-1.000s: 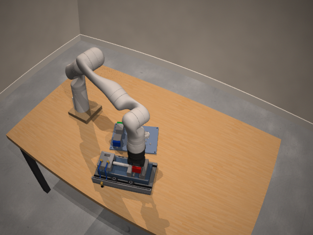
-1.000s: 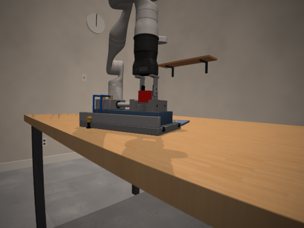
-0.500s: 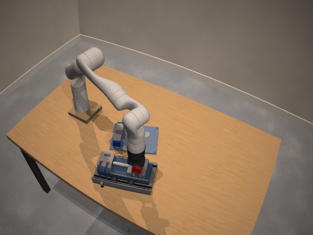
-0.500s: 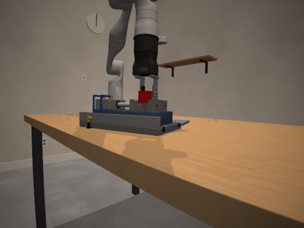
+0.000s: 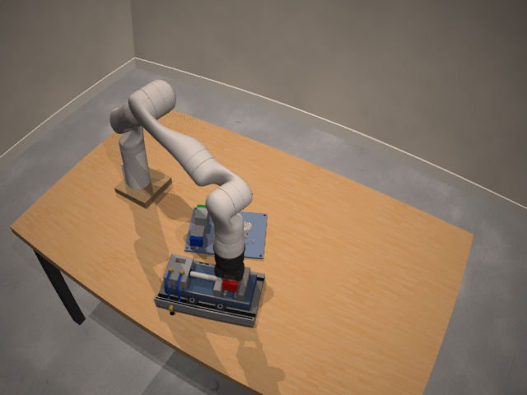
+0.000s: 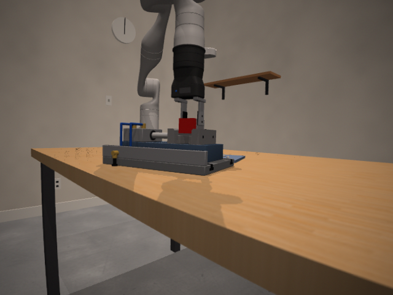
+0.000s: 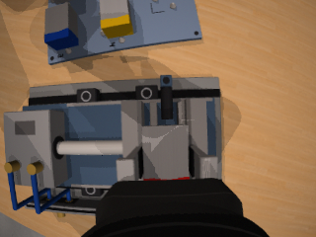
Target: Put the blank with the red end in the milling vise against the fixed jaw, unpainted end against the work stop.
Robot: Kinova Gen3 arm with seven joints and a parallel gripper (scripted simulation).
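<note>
The red-ended blank is in your gripper, its two fingers clamped on the blank's long sides, above the middle of the gap between the jaws of the milling vise. Its long axis runs across the vise's length, along the jaw faces, and looks about level. The red end points out over the vise's side away from the plate; the grey end points toward the work stop, on the vise's plate side. You have the fixed jaw on one side of the blank and the hosed block's moving jaw on the other.

Beside the vise, the plate carries the blue-ended blank, the green-ended blank and the yellow-ended blank. You lose the yellow one behind the arm from the top, and the green one lies outside the wrist view.

The gripper's body cuts off most of the red end in the wrist view. You can't tell whether the blank touches the low bars, the fixed jaw or the work stop.
</note>
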